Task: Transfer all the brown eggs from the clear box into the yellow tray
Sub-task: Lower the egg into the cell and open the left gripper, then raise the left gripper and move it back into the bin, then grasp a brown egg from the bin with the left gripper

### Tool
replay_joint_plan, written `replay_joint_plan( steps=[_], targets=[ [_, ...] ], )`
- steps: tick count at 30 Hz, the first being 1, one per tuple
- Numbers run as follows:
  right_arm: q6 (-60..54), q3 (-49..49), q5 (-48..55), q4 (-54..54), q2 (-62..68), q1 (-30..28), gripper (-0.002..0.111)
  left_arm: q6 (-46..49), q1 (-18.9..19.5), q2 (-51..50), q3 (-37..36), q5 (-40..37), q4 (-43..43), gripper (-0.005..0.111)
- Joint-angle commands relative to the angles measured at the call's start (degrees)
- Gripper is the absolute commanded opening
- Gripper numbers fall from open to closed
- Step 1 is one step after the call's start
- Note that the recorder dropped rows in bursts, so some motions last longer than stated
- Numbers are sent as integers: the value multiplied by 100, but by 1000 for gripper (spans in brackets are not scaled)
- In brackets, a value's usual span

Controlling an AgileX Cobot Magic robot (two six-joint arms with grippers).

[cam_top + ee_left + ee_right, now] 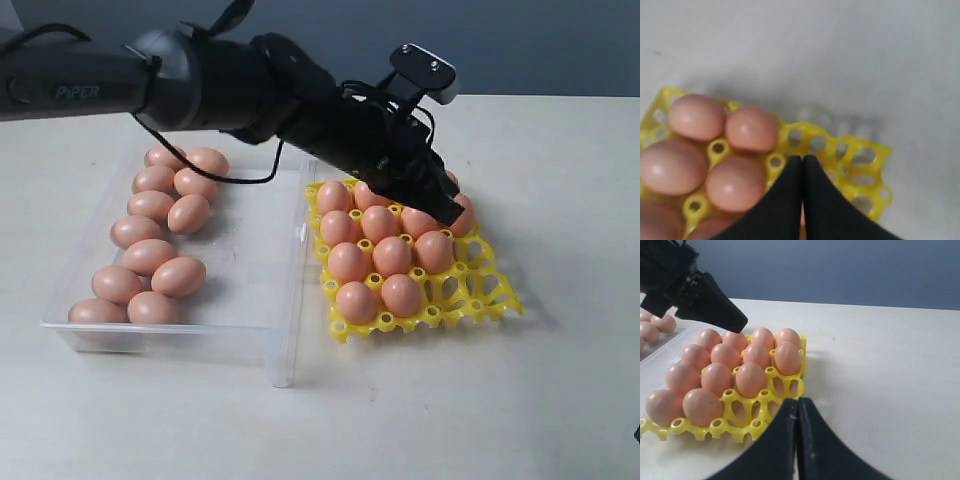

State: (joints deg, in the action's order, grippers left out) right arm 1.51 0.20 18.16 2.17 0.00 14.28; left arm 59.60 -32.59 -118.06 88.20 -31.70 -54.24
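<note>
Left fingers (782, 202) closed over yellow tray (385, 321); right fingers (780, 440) closed too, clear only in wrist view

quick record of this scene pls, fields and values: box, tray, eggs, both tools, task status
clear box: about a dozen brown eggs, bunched along the side away from the tray
yellow tray: mostly filled with brown eggs; a few empty cups at its front right corner in the exterior view
left tool: shut, empty, above the tray
right tool: shut, empty, over the table beside the tray
task status: unfinished, eggs left in the box
</note>
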Motion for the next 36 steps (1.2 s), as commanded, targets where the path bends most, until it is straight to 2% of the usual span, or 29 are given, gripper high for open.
replay_joint_plan(
  steps=[1, 2, 5, 7, 9, 11, 13, 16, 22, 24, 29, 36],
  targets=[
    [-1, -20, -68, -14, 0, 8, 1, -2423, 61, 178, 494, -680, 3041, 0],
    [-1, -20, -68, -14, 0, 8, 1, -2730, 145, 301, 499, -837, 3562, 0],
    [-1, -20, -68, -14, 0, 8, 1, -3035, 412, 542, 499, -1126, 3877, 0],
    [-1, -20, -68, -14, 0, 8, 1, -3150, 797, 674, 488, -1437, 3890, 0],
    [-1, -20, -68, -14, 0, 8, 1, -3567, 1451, 704, 479, -1806, 3926, 0],
    [-1, -20, -68, -14, 0, 8, 1, -3681, 1759, 704, 330, -1713, 3939, 0],
    [-1, -20, -68, -14, 0, 8, 1, -3670, 1907, 667, 155, -1560, 4147, 0],
    [-1, -20, -68, -14, 0, 8, 1, -3701, 2059, 531, -20, -1635, 4556, 4],
    [-1, -20, -68, -14, 0, 8, 1, -3947, 2269, 259, -279, -1672, 4597, 46],
    [-1, -20, -68, -14, 0, 8, 1, -3964, 2269, 218, -346, -1591, 4682, 56],
    [-1, -20, -68, -14, 0, 8, 1, -4151, 2269, 204, -564, -1363, 5120, 59],
    [-1, -20, -68, -14, 0, 8, 1, -4151, 2269, 54, -695, -1075, 4895, 59]
  ],
)
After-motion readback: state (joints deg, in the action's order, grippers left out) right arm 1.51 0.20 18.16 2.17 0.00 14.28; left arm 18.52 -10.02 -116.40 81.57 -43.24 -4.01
